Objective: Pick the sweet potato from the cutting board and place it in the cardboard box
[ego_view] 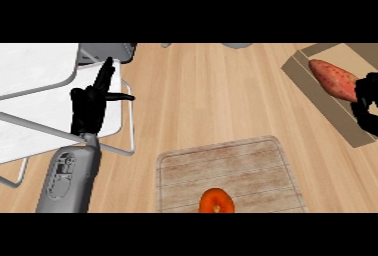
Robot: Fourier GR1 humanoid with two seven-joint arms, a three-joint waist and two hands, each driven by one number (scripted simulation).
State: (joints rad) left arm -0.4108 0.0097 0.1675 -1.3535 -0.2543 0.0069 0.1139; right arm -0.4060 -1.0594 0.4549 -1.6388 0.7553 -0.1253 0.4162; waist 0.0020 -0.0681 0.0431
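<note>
The reddish sweet potato is held tilted over the open cardboard box at the counter's right edge. My right hand comes in from the right border, cut off by it, with its fingers curled round the potato's near end, which they hide. The striped wooden cutting board sits at the lower middle, well left of the box. My left hand rests open at the left with its fingers pointing up, over a white rack.
An orange round vegetable sits on the board's near edge. A white wire-framed rack fills the left side under my left forearm. Grey objects peek in at the far edge.
</note>
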